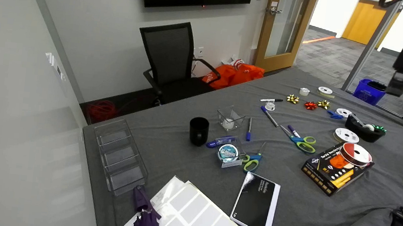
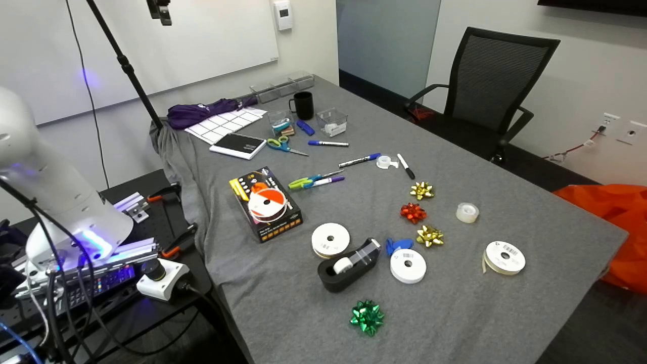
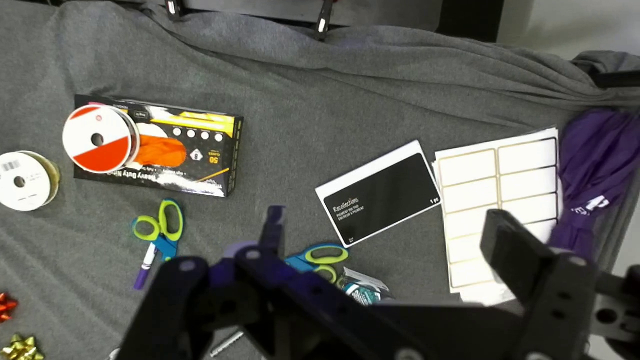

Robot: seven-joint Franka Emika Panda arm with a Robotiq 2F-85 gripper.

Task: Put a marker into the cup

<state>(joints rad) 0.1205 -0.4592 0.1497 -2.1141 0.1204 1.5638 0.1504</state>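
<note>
The black cup [image 1: 198, 131] [image 2: 303, 105] stands upright on the grey cloth in both exterior views, with a side handle. It does not show in the wrist view. Several markers lie flat: a blue-capped one [image 1: 249, 129] [image 2: 328, 143] nearest the cup, a longer blue-capped one [image 1: 269, 116] [image 2: 360, 160], a black-capped one [image 1: 271, 100] [image 2: 406, 166] and a purple-capped one [image 1: 293, 131] [image 2: 328, 181] by scissors. The purple-capped marker also shows in the wrist view [image 3: 145, 265]. My gripper [image 3: 387, 220] is open and empty, high above the table; its fingers [image 1: 401, 79] show in an exterior view.
Beside the cup stand a clear box [image 1: 230, 119], a clear box with a teal tin [image 1: 228, 154] and a blue stapler-like object [image 2: 305, 127]. Scissors [image 1: 301, 141], a glove box [image 1: 334, 172], an ink pad [image 1: 256, 203], label sheets [image 1: 194, 217] and a clear tray [image 1: 122, 157] also lie there.
</note>
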